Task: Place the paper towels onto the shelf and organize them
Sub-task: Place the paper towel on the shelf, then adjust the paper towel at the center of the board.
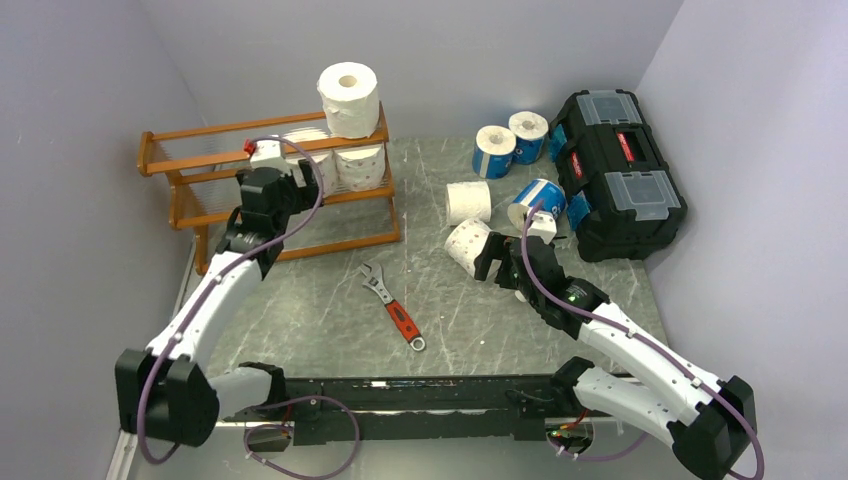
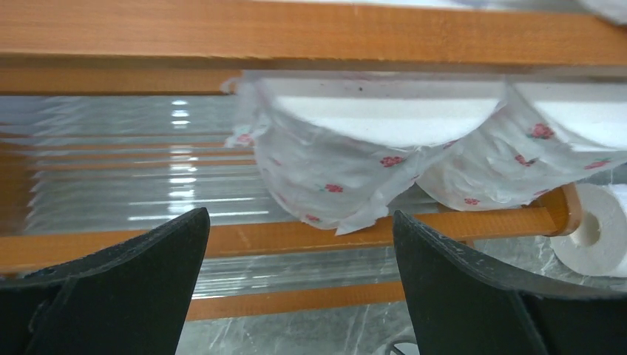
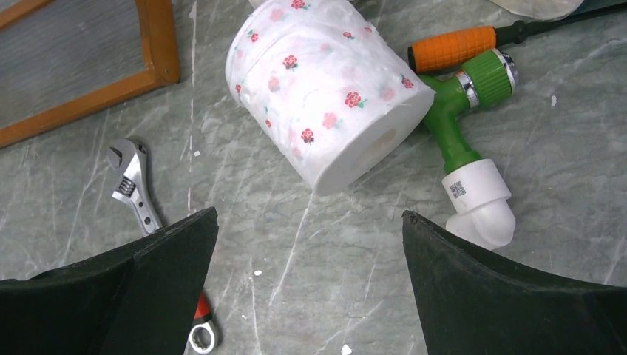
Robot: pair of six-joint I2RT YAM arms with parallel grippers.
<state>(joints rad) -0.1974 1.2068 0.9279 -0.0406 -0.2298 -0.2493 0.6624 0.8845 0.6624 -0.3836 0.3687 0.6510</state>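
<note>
Grey table (image 1: 480, 330), shelved paper towels (image 2: 333, 170), left end effector (image 2: 299, 218) seemingly empty.

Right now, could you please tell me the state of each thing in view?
Left tool: open, empty.
Right tool: open, empty.
Toolbox: shut.
Top roll: upright on shelf.
Printed roll by right tool: on its side.

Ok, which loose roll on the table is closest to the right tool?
The rose-printed roll lying on its side, right ahead of the open right tool. The white roll and the blue-wrapped rolls lie farther back.
</note>
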